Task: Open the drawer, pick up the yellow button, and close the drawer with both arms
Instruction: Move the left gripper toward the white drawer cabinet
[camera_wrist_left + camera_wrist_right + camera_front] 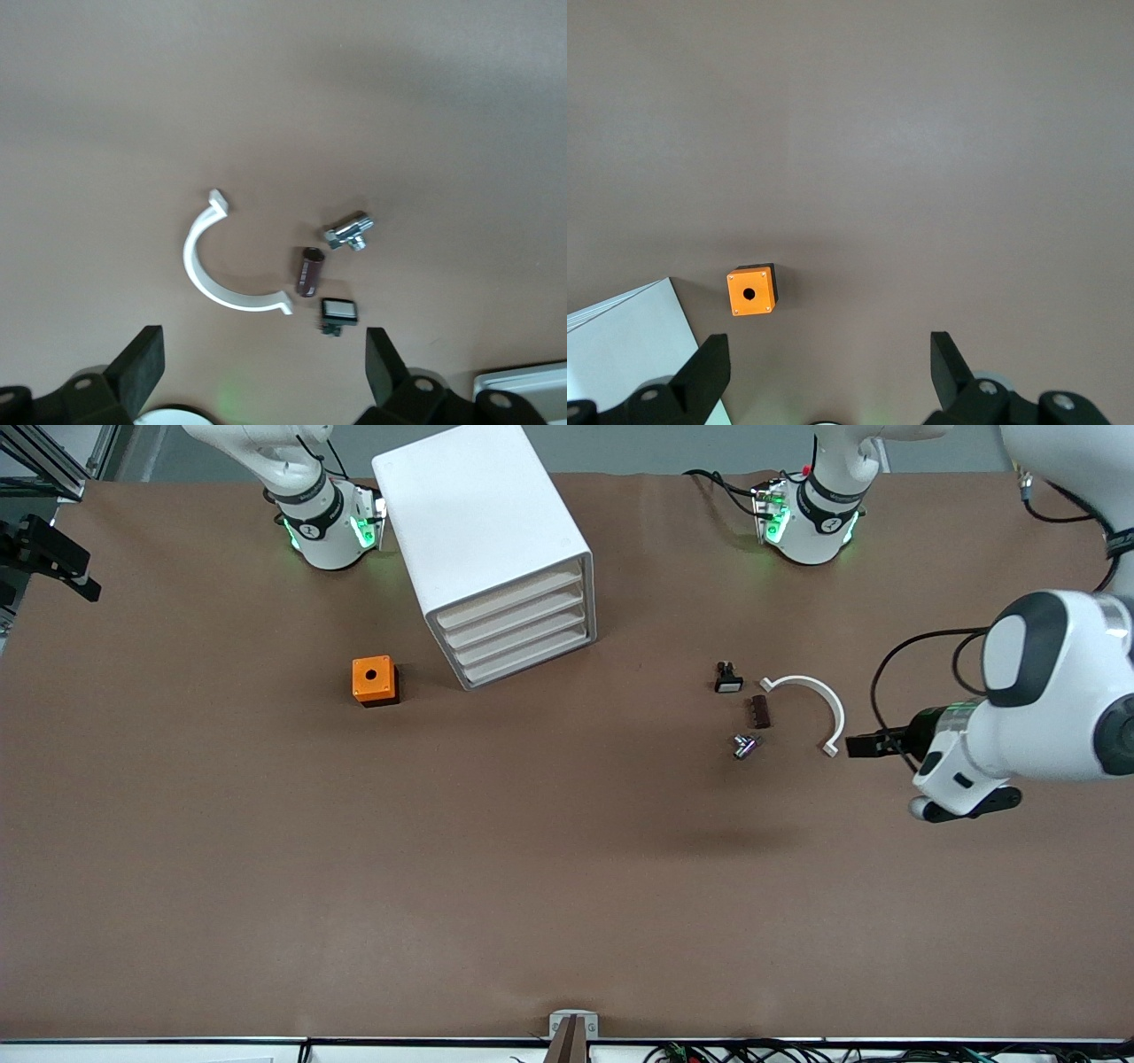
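Note:
The white cabinet (483, 531) stands at the robots' edge of the table, with four alike drawer fronts facing the front camera. Its uppermost drawer (509, 600) is shut. The button is in view. My left gripper (263, 354) hangs open and empty high over the table, near a group of small parts at the left arm's end. My right gripper (830, 354) is also open and empty, high over bare table beside the orange box (750, 291). A corner of the cabinet (620, 345) shows in the right wrist view.
The orange box with a hole (374, 680) sits beside the cabinet toward the right arm's end. Toward the left arm's end lie a black white-faced switch (727, 680), a brown piece (760, 711), a metal fitting (746, 746) and a white half-ring clamp (811, 695).

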Robot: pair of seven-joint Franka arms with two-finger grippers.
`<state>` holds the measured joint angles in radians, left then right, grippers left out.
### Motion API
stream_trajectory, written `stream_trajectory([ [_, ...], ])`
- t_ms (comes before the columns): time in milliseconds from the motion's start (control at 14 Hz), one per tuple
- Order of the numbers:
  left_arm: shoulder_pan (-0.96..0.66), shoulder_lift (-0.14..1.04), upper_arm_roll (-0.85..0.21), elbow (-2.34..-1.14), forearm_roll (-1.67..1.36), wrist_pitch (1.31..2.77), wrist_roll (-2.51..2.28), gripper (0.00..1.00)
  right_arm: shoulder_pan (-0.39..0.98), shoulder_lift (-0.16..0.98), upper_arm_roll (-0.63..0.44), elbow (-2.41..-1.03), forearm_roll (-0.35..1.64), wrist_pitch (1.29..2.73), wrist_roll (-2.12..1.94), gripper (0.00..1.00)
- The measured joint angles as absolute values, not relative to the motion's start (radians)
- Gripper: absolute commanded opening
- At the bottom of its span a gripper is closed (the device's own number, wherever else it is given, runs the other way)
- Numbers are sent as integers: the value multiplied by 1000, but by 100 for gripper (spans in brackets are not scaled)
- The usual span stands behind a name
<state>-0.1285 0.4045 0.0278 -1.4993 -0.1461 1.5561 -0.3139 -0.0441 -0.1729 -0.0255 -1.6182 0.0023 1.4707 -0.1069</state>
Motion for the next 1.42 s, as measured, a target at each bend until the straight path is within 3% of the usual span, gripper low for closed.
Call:
stream_trajectory([
  [356, -218, 425, 25, -1495, -202, 1541, -637, 100, -44, -173, -27, -1618, 2, 1471, -108, 100],
  [854, -305, 454, 24, -1493, -457, 1347, -1083, 100, -44, -172, -29, -1618, 2, 1471, -109, 100],
  [1424, -307, 609, -19, -1431, -752, 1255, -1747, 100, -44, -171, -30, -1618, 2, 1469, -109, 100],
])
